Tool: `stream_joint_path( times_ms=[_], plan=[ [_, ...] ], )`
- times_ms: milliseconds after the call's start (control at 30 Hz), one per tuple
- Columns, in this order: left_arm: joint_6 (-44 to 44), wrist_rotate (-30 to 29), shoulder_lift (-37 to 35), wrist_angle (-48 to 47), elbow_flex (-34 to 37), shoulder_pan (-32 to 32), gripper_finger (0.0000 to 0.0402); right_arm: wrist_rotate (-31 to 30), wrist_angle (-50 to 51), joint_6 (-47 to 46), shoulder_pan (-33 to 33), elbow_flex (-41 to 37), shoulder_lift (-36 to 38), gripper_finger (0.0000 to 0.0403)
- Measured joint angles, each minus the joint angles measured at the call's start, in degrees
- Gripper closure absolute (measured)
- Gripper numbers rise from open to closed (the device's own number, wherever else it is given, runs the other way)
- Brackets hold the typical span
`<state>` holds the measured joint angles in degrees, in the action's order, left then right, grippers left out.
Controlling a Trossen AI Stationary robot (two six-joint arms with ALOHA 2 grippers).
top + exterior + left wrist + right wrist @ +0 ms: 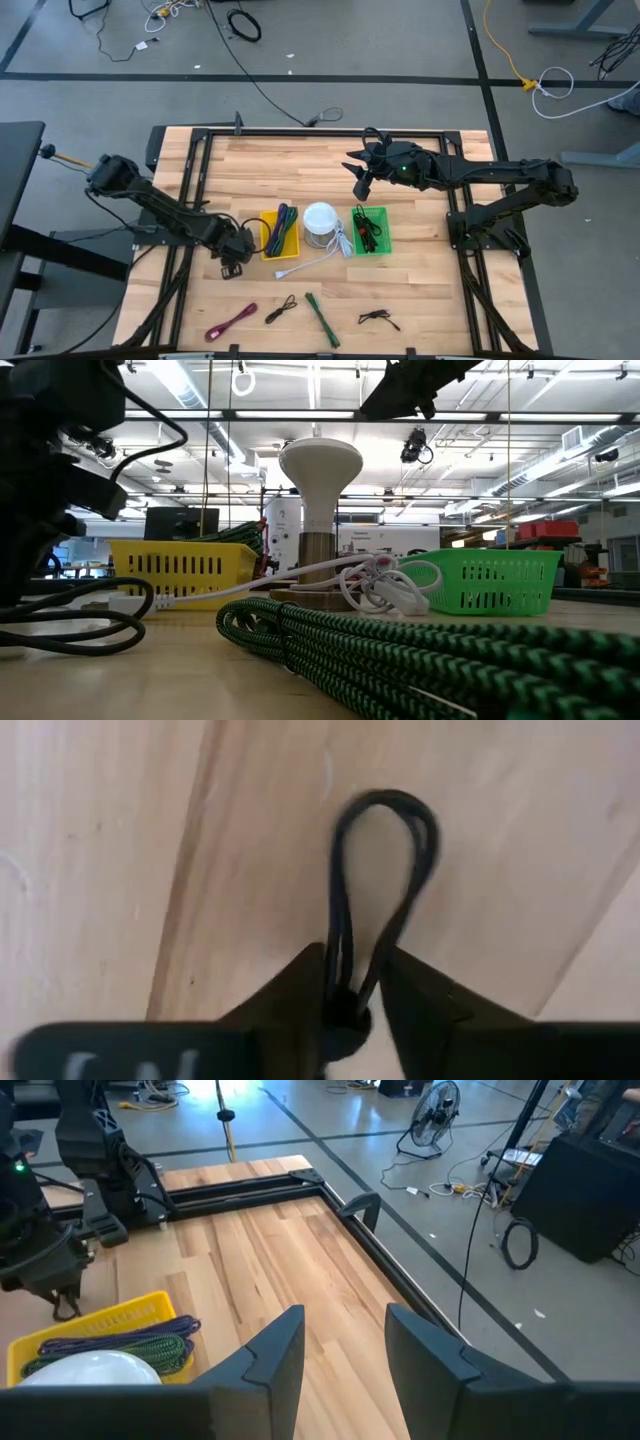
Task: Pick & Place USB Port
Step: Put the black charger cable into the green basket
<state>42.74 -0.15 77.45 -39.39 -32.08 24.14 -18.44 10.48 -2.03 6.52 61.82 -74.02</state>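
Note:
A black cable (385, 840), bundled into a loop, lies on the wooden table just left of the yellow basket (268, 232). My left gripper (234, 266) points down on it, with its two fingers closed against the bundle. In the low view another black cable (70, 622) lies at the near left, below the dark left arm (40, 450). My right gripper (362, 182) hangs open, well above the table's far middle, with nothing between its fingers (280, 1355). My left gripper pinches the black cable between its two fingers (300, 995), at the gathered strands (352, 982) just beside the thick knot of the bundle. The fingers come from above, pointing down. The loop's free end (390, 805) lies flat on the wood.
The yellow basket holds purple and green cables (285, 228). A white round-topped stand (320, 222) with a white cord sits in the middle, and a green basket (371, 230) with a black cable to its right. Magenta (231, 321), black (281, 309), green (322, 320) and black (379, 319) cables lie near the front edge.

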Motion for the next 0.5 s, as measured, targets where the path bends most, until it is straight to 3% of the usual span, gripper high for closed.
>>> stream_joint_path(
  times_ms=[133, 367, 500],
  plan=[
    [1.43, -1.78, 0.01, -0.29, 0.0, -0.14, 0.0382, 0.0, 0.06, -0.08, 0.0, 0.0, 0.0, 0.0261],
    [3.37, -8.08, 0.05, -4.0, -4.45, -0.63, 0.039, 0.02, 1.39, -0.14, 0.0, 0.0, 0.0, 0.0261],
    [3.13, -13.36, -0.7, -14.92, -10.66, -0.56, 0.039, 0.02, 2.38, -0.62, 0.0, 0.0, 0.0, 0.0261]
  ],
)
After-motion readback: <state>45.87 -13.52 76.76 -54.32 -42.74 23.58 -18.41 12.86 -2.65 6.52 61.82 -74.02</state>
